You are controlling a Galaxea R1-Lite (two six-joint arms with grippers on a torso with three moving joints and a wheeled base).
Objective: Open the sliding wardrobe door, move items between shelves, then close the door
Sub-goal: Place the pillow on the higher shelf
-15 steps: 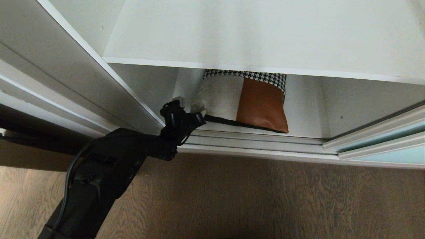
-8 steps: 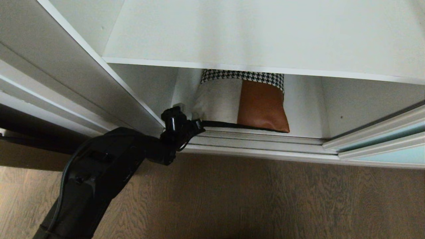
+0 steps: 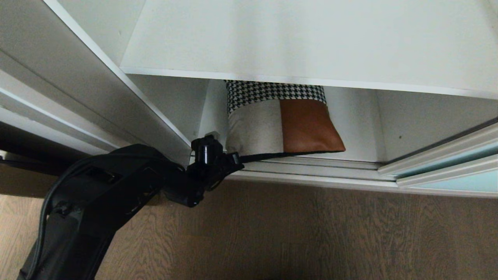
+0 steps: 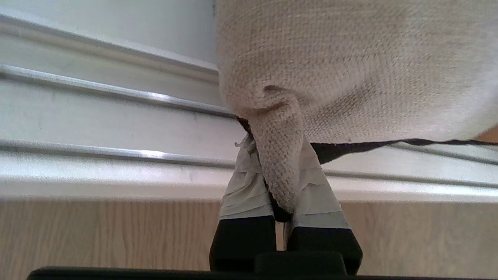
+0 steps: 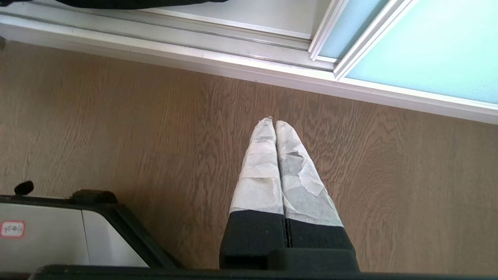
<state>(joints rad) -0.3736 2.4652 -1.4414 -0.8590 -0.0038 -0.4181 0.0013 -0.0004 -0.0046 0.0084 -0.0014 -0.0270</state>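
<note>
The patchwork cushion (image 3: 280,124) lies on the lower white shelf (image 3: 358,132), its front edge over the door track. My left gripper (image 3: 228,152) is at the cushion's front left corner, shut on it. In the left wrist view the taped fingers (image 4: 245,186) pinch the beige corner of the cushion (image 4: 350,70). The upper shelf (image 3: 311,39) hides the cushion's back part. The sliding wardrobe door (image 3: 459,182) stands pushed to the right, leaving this bay uncovered. My right gripper (image 5: 271,123) hangs shut over the floor, holding nothing.
The silver door track (image 3: 311,167) runs along the wardrobe's front edge. A white side panel (image 3: 97,97) bounds the bay on the left, close to my left arm. Wood-grain floor (image 3: 311,233) lies in front. The robot's base (image 5: 58,233) shows in the right wrist view.
The left gripper closed on the cushion's corner and drew back toward the floor. The cushion slid forward with it, so more houndstooth shows under the upper shelf.
</note>
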